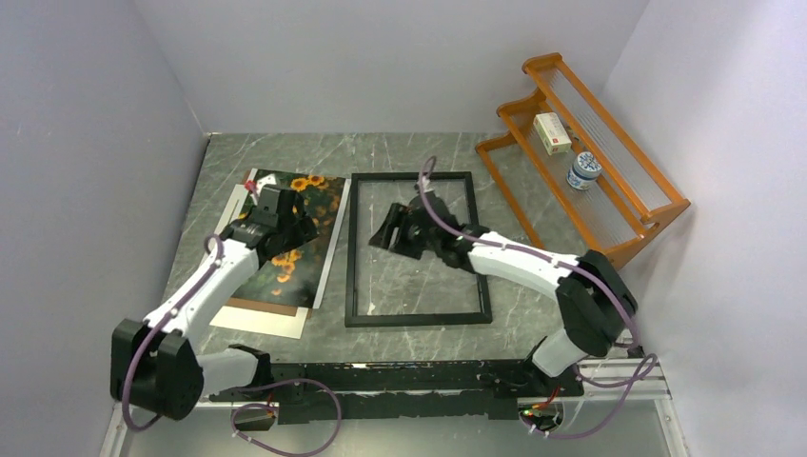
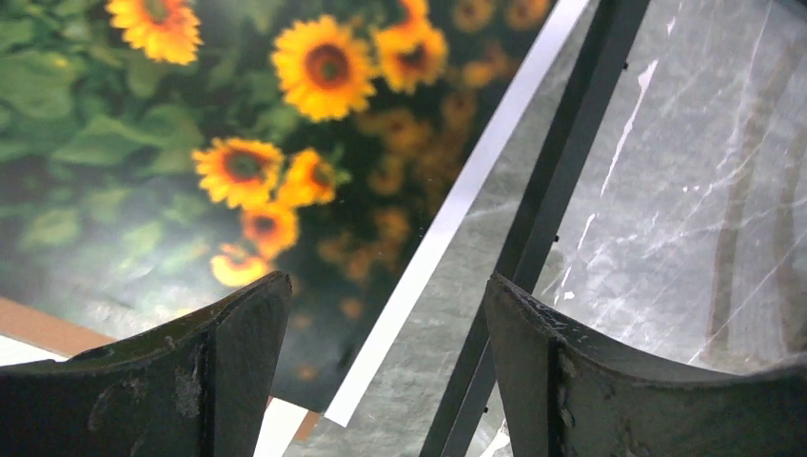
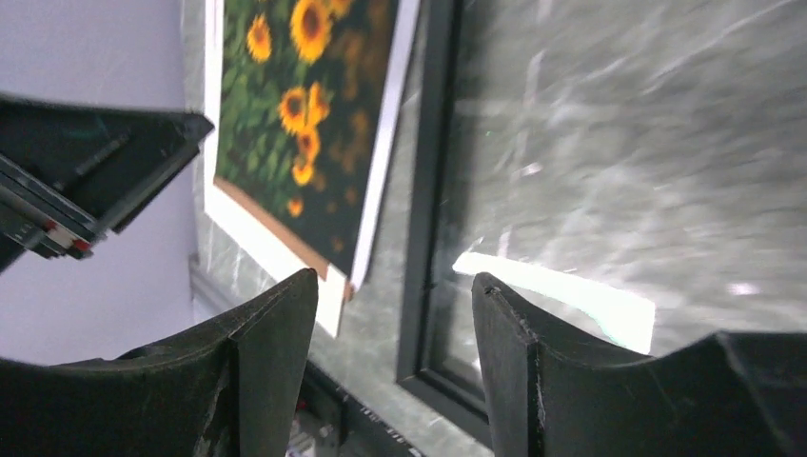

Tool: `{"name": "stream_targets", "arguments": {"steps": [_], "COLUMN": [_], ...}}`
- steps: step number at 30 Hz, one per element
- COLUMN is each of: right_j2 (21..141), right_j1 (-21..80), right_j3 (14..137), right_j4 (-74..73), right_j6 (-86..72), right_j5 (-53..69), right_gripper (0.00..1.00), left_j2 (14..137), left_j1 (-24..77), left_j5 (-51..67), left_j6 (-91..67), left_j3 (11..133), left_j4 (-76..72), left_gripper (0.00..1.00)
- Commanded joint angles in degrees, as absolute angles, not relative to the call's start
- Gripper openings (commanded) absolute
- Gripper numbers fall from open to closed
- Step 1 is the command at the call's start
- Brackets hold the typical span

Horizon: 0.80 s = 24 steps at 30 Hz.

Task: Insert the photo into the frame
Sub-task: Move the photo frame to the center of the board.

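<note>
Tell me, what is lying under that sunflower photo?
A brown board peeks out at its near edge, with a white sheet beneath that. How far they reach underneath is covered by the photo.

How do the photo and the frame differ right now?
The photo is a solid sunflower print; the frame is a thin black outline with the table showing through. The photo lies askew on a white sheet; the frame sits straight on the table. Both are rectangular and lie flat, side by side, and neither is held.
</note>
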<state>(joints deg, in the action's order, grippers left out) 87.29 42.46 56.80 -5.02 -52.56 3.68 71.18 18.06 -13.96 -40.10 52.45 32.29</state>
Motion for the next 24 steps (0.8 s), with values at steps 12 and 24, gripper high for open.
{"name": "stream_targets", "arguments": {"steps": [12, 24], "right_j2": [108.4, 117.1], "right_j1": [63.7, 66.5], "right_j3": [70.8, 77.1], "right_j4": [2.3, -1.8], "right_j6": [-69.6, -70.6], "right_j5": [6.7, 11.0], "right_gripper": [0.63, 0.56], "left_j2": [58.6, 56.3], "left_j1": [14.8, 14.2], "left_j5": [-14.5, -23.7], "left_j6": [-51.9, -69.8], "left_j3": [37.2, 30.2], "left_j4": [40.6, 49.7], "left_gripper": [0.80, 0.63]}}
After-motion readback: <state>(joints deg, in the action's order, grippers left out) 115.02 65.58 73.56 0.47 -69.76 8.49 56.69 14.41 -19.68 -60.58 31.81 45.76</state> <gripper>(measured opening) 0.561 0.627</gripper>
